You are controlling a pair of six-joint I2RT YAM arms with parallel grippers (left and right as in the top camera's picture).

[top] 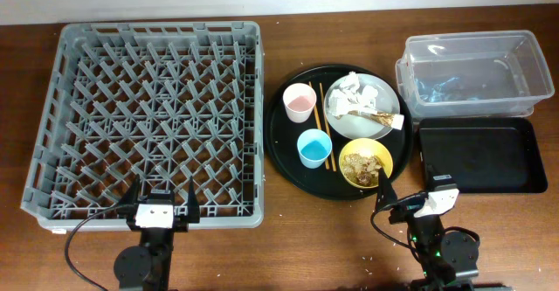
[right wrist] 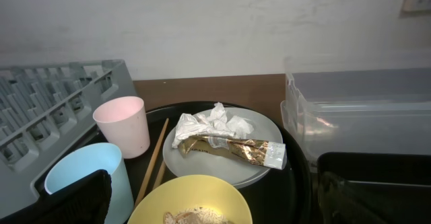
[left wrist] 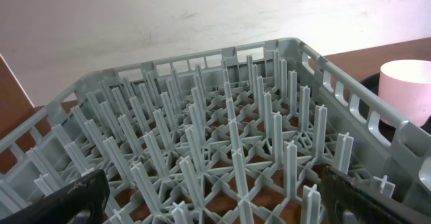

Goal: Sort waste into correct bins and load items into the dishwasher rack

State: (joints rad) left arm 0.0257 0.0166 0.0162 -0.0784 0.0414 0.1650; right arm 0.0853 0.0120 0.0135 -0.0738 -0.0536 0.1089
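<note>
The grey dishwasher rack fills the left of the table and holds nothing. On a round black tray stand a pink cup, a light-blue cup, wooden chopsticks, a pale plate with crumpled white napkins and a shiny wrapper, and a yellow bowl with food scraps. My left gripper is open and empty over the rack's near edge. My right gripper is open and empty just in front of the bowl.
A clear plastic tub stands at the back right. A shallow black rectangular tray lies in front of it, right of the round tray. Bare wooden table lies along the near edge.
</note>
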